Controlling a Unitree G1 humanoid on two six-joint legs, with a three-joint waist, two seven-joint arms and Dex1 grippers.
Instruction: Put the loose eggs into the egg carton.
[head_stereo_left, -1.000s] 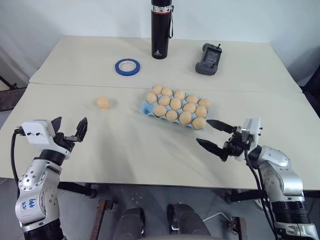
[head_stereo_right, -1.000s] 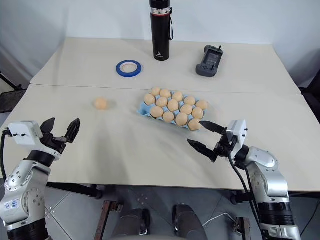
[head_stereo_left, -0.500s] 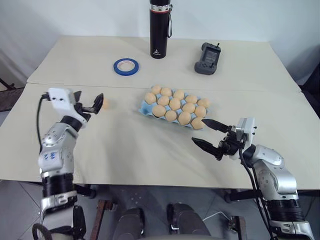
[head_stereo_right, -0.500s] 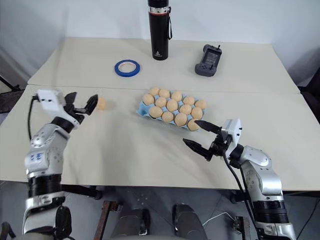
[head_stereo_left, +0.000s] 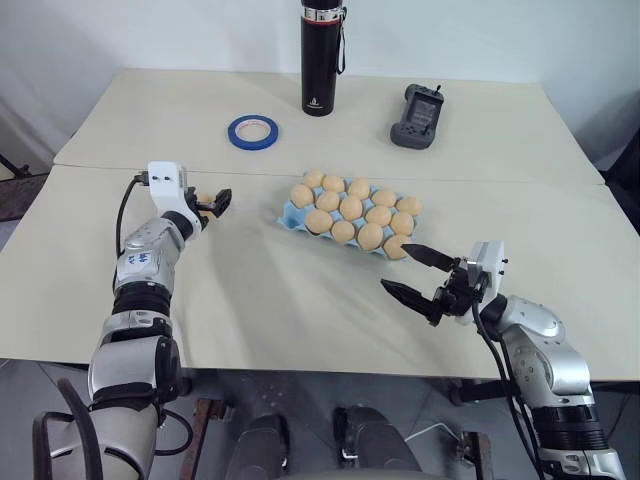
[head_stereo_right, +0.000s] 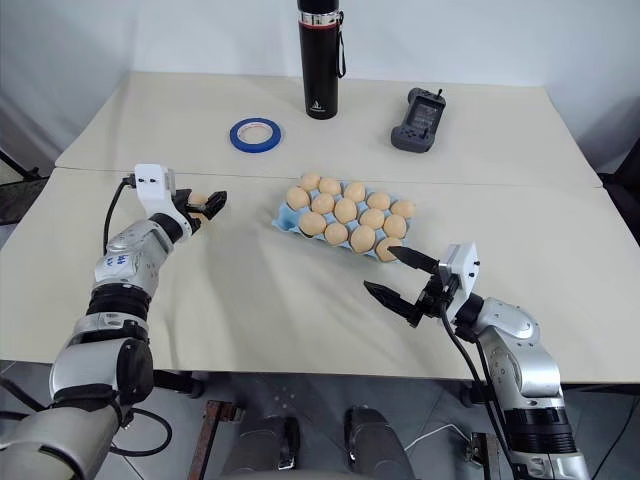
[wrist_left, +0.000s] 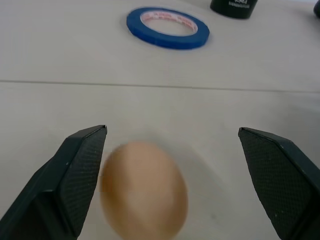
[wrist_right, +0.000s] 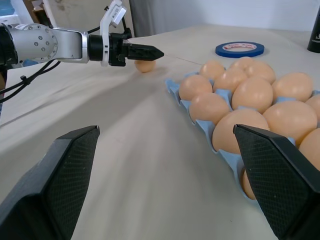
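Since the earlier frame, the left gripper has been carried forward across the table to the loose egg; its fingers are spread wide with the egg between them, not yet gripped. The right gripper is held with fingers wide just beside the egg carton. Closure on the egg is judged the next requirement

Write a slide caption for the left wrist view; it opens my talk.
Open left gripper straddling the loose egg on the table, blue tape ring beyond.
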